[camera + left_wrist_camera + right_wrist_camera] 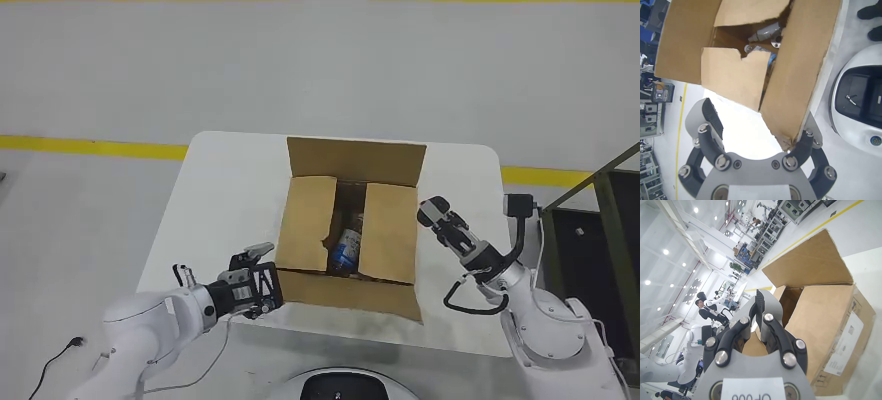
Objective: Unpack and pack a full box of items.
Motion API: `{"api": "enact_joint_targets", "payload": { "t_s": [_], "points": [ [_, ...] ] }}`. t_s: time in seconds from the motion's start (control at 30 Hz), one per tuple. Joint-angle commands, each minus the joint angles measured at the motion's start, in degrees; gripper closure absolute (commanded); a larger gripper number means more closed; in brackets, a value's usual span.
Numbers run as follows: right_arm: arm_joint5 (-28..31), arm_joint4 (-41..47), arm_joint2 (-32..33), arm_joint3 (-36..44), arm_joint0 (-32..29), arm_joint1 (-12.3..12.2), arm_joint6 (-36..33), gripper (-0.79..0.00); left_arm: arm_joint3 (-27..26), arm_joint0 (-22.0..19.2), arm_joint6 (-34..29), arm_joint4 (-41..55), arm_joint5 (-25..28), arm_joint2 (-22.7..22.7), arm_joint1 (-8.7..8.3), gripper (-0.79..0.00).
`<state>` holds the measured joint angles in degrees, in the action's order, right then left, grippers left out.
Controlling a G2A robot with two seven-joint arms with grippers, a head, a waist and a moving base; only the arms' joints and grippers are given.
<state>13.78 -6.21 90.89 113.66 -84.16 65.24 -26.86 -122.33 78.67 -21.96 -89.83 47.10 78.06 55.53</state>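
An open cardboard box (pixel 388 232) stands mid-table, its side flaps half folded inward and its back flap upright. Through the gap a blue-labelled bottle (pixel 345 250) shows inside. The left wrist view looks in at a grey bottle (pixel 766 32) and a clear white-capped bottle (pixel 748 48). My left gripper (pixel 256 284) is open at the box's near left corner (pixel 786 139), which sits between its fingers against one pad (pixel 804 141). My right gripper (pixel 436 214) is shut just beside the right flap (pixel 821 317), its pads (pixel 758 306) pressed together with nothing seen between them.
The white table (pixel 220 190) has bare room left of the box and a narrower strip on the right. A dark rack (pixel 600 240) stands off the table's right side. A yellow floor line (pixel 90 147) runs behind the table.
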Motion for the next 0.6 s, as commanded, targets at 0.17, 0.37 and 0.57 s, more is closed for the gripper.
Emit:
{"api": "enact_joint_targets", "payload": {
  "t_s": [0.17, 0.37, 0.57],
  "points": [
    [0.0, 1.0, 2.1, 0.5, -1.4, -0.1, 2.0, 0.000, 0.4, -5.7, -3.1, 5.8, -3.8, -2.2, 0.73, -0.785],
    [-1.2, 2.8, 4.7, 1.1, -3.0, 0.0, 5.1, 0.000, 4.1, -12.5, -7.9, 8.3, -11.4, -7.3, 2.04, -0.785],
    [-4.3, 3.5, 6.1, 1.0, -4.2, 0.1, 8.0, 0.000, 10.2, -20.0, -14.9, 8.0, -18.8, -14.1, 3.83, -0.785]
  ]
}}
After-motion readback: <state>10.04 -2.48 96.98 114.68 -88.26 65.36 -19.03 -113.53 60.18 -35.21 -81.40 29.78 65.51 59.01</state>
